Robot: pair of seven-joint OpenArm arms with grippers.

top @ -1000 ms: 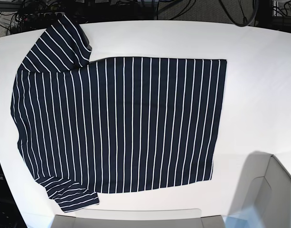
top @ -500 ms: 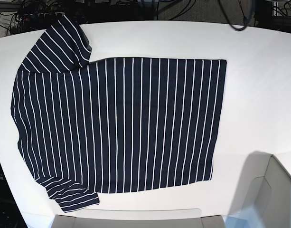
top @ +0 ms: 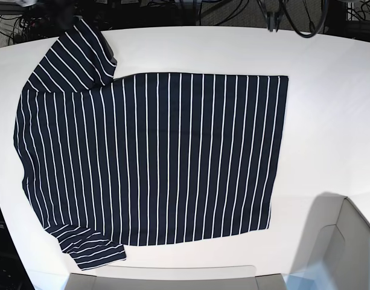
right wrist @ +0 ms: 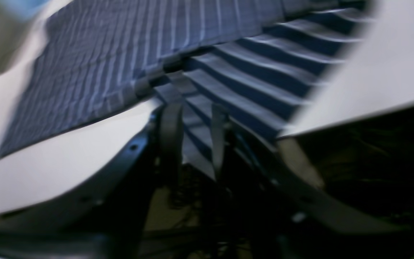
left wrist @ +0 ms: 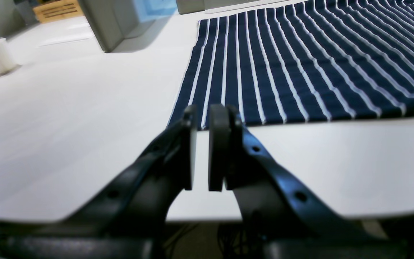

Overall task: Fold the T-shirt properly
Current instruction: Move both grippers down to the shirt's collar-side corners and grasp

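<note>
Clearly the folding has not begun: the dark navy, short-sleeved fabric T-shirt with thin white stripes lies spread flat on the white surface, both sleeves out to the side and no fold in the body. In the base view neither arm reaches over the cloth — this looks like the approach before a first grasp.

From the left wrist view, the left gripper hovers off the surface's edge, aimed at a bottom corner of the T-shirt; its black fingers stand almost closed, a narrow slit between them, with nothing held. The right gripper sits at the far edge beside a striped sleeve that droops toward the rim of the surface; its fingers are parted, and though the sleeve cloth shows between them in the blurred view, I cannot tell whether they touch it.

Next, I judge, each arm needs its fingers wide enough to take an edge of fabric, then a low, flat approach so one finger slides under the cloth without bunching it — the left at the hem corner, the right at the sleeve.
</note>
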